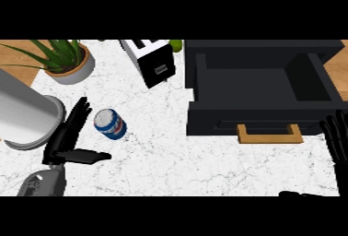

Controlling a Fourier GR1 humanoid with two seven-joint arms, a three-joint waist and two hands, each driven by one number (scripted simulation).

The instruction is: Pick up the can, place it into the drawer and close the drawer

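The left hand (68,138) is held over the counter (170,152) with fingers straight and thumb spread, just left of the can (109,124); the right hand (336,138), fingers straight, rests at the right edge. Farther back, the open drawer (262,90) holds nothing visible.

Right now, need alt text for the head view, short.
A blue and white can stands on a white marble counter, just right of the robot's open left hand, whose fingers are straight. An open dark drawer with a wooden handle sits right; the right hand rests open at the edge.
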